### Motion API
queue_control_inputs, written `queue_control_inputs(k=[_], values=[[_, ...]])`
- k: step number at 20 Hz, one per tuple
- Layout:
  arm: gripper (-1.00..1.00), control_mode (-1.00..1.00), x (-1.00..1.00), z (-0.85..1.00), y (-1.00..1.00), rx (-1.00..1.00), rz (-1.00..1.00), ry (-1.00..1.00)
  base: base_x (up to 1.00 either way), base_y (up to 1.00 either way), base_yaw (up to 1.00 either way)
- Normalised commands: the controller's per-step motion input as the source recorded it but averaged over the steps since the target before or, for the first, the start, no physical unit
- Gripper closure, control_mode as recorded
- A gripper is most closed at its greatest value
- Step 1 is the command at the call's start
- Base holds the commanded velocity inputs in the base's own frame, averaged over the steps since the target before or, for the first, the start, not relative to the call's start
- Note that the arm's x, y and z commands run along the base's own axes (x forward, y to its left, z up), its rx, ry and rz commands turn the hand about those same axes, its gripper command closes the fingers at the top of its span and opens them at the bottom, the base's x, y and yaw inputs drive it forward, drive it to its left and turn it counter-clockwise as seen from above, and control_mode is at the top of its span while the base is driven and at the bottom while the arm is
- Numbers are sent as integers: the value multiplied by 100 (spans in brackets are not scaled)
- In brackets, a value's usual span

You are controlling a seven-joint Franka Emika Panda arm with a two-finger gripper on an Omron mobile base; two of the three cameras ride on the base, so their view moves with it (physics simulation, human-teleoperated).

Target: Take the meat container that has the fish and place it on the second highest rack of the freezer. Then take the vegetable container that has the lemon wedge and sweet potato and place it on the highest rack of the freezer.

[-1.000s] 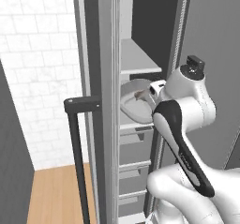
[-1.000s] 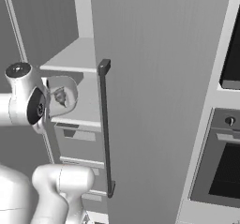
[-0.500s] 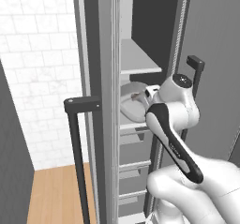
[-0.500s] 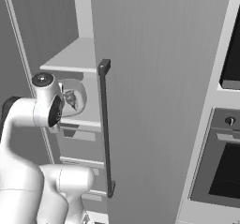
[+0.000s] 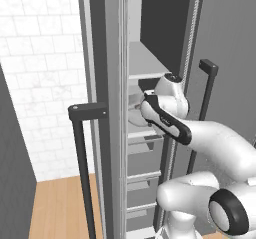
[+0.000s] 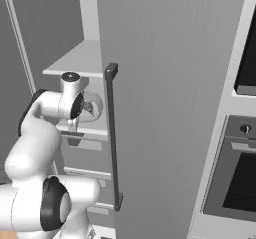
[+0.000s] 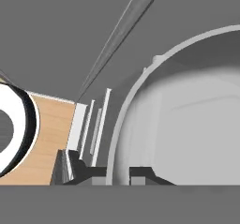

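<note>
My gripper (image 7: 117, 175) is shut on the thick rim of a light-grey rounded tub (image 7: 187, 115), the meat container. Seen from the right base, the gripper (image 6: 86, 106) holds the tub (image 6: 98, 105) inside the open freezer (image 6: 170, 83). The tub hangs under the upper pale shelf (image 6: 75, 60) and just above the shelf below it (image 6: 82, 131). A small grey shape shows faintly inside the tub; I cannot make it out as the fish. From the left base, the tub (image 5: 136, 117) sits behind the door frame (image 5: 105, 58), with the gripper (image 5: 142, 102) beside it.
Grey drawers (image 5: 145, 158) stack below the shelves. Dark bar handles stand on the left door (image 5: 82, 158) and the right door (image 6: 112, 133). A black-glass wall oven (image 6: 240, 168) is at the far right. Wooden floor (image 5: 55, 208) and a white tiled wall (image 5: 40, 58) lie to the left.
The arm has swung inward and carried the tub deeper between the two shelves. The grip stays shut on the rim.
</note>
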Motion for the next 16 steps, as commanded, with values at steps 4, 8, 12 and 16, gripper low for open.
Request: queue_control_inputs(k=[4,8,12,16], values=[[100,-100,92,-61,31,-8,0,11,0,0,0],[100,-100,73,-76,35,-9,-2,3,0,0,0],[100,-100,62,-50,7,-1,0,0,0,0,0],[100,-100,83,-31,1,-4,0,0,0,0,0]])
